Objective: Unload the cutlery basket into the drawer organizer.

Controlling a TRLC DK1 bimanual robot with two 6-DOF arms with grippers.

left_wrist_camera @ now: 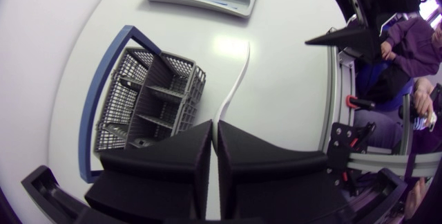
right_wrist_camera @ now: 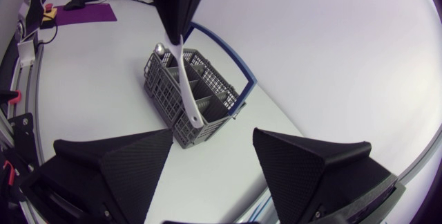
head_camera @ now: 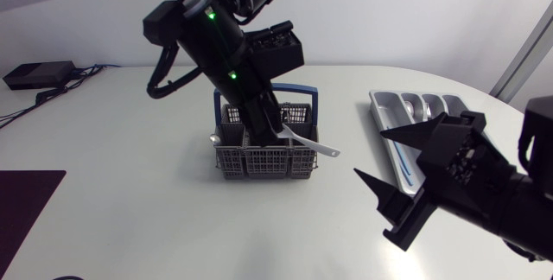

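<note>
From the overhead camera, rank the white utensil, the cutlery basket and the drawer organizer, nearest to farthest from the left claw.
1. White utensil, gripped in the left claw, pointing toward the right side.
2. Cutlery basket, just beneath the claw.
3. Drawer organizer, far off at the table's right.

A small black box point(head_camera: 39, 74) sits on the white table point(head_camera: 130, 219) — a dark purple mat point(head_camera: 26, 202) well apart
</note>
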